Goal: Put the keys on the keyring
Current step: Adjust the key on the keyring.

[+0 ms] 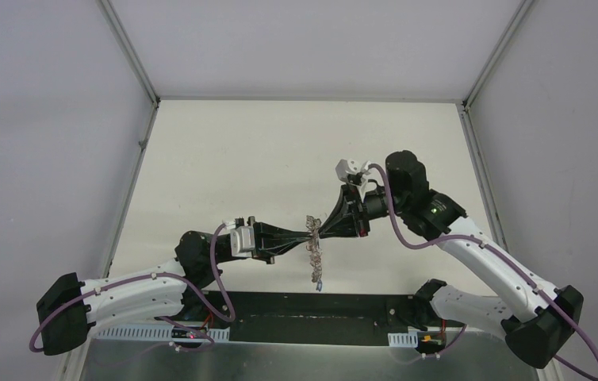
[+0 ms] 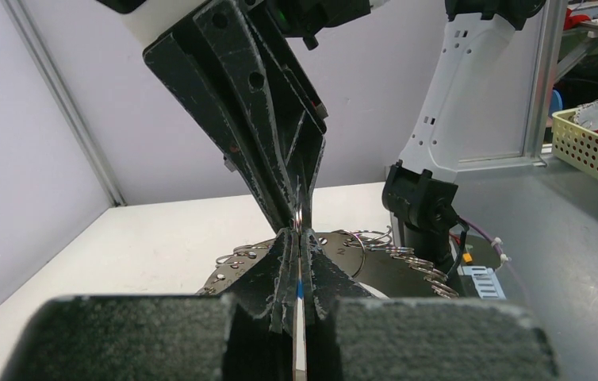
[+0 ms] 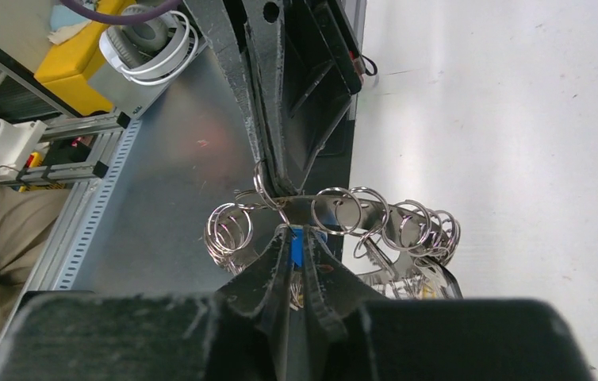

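Observation:
Both grippers meet tip to tip above the table's middle. The keyring (image 1: 312,246), a grey metal band (image 3: 375,210) fringed with small split rings and silver keys, hangs between them. My left gripper (image 1: 309,236) is shut, its tips (image 2: 300,236) pinching the keyring at one small split ring (image 3: 262,186). A thin blue and white sliver shows in its slit; I cannot tell what it is. My right gripper (image 3: 296,232) has its jaws almost together, with the blue head of a key (image 3: 297,244) hanging below its tips. A yellow head (image 3: 427,290) hangs among the other keys.
The white table (image 1: 280,159) sits between grey enclosure walls with metal posts. A black base strip (image 1: 312,305) and metal bench run along the near edge. Off the table are a perforated yellow basket (image 2: 597,147) and white headphones (image 3: 145,44).

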Motion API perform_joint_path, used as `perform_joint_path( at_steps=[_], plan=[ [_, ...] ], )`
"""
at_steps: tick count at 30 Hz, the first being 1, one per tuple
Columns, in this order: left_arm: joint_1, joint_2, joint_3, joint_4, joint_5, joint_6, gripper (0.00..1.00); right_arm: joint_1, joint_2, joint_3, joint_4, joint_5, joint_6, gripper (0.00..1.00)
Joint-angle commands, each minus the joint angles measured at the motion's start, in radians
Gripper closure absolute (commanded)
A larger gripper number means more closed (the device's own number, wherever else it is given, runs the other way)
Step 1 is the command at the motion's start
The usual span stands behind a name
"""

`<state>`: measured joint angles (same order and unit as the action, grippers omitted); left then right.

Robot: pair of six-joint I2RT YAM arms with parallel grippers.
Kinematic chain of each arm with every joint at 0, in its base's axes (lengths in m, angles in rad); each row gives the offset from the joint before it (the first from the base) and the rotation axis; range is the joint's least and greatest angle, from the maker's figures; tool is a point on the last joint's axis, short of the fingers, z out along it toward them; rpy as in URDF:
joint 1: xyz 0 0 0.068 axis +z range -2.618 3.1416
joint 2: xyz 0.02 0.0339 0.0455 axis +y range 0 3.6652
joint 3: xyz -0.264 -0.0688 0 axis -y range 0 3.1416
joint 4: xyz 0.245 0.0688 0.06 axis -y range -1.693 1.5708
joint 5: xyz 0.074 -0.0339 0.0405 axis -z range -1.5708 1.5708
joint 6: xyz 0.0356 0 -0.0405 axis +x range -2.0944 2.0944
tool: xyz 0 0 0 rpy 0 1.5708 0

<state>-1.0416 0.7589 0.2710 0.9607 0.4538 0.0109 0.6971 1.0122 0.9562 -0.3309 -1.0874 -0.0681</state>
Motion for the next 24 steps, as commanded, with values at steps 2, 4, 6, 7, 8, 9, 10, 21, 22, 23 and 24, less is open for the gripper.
perform_joint_path(
  at_steps=[2,4,6,7,8,9,10,21,22,23,24],
  plan=[
    [-0.009,-0.007,0.020,0.111,0.016,-0.008,1.00,-0.002,0.008,-0.028,0.131,-0.045,0.065,0.95],
    [-0.008,-0.004,0.021,0.112,0.015,-0.008,1.00,-0.002,0.012,-0.035,0.137,-0.041,0.065,1.00],
    [-0.008,-0.004,0.021,0.109,0.014,-0.036,1.00,-0.002,0.015,-0.040,0.140,-0.040,0.065,1.00],
    [-0.008,-0.002,0.021,0.110,0.014,-0.037,1.00,-0.003,0.017,-0.043,0.142,-0.042,0.065,1.00],
    [-0.008,-0.002,0.020,0.111,0.014,-0.037,1.00,-0.001,0.019,-0.046,0.144,-0.042,0.065,1.00],
    [-0.008,-0.002,0.019,0.112,0.015,-0.037,1.00,-0.001,0.023,-0.049,0.144,-0.042,0.065,1.00],
    [-0.009,-0.003,0.019,0.113,0.014,-0.038,1.00,0.001,0.028,-0.052,0.144,-0.043,0.065,1.00],
    [-0.008,-0.012,0.013,0.122,0.001,-0.035,1.00,0.013,0.075,-0.066,0.035,0.015,0.011,1.00],
    [-0.008,-0.014,0.011,0.122,-0.002,-0.035,1.00,0.016,0.075,-0.064,0.020,0.026,0.005,1.00],
    [-0.008,-0.013,0.010,0.122,-0.001,-0.035,1.00,0.017,0.076,-0.061,0.008,0.043,-0.001,1.00],
    [-0.008,-0.010,0.010,0.125,-0.002,-0.036,1.00,0.019,0.075,-0.059,-0.003,0.051,-0.006,1.00]
  ],
)
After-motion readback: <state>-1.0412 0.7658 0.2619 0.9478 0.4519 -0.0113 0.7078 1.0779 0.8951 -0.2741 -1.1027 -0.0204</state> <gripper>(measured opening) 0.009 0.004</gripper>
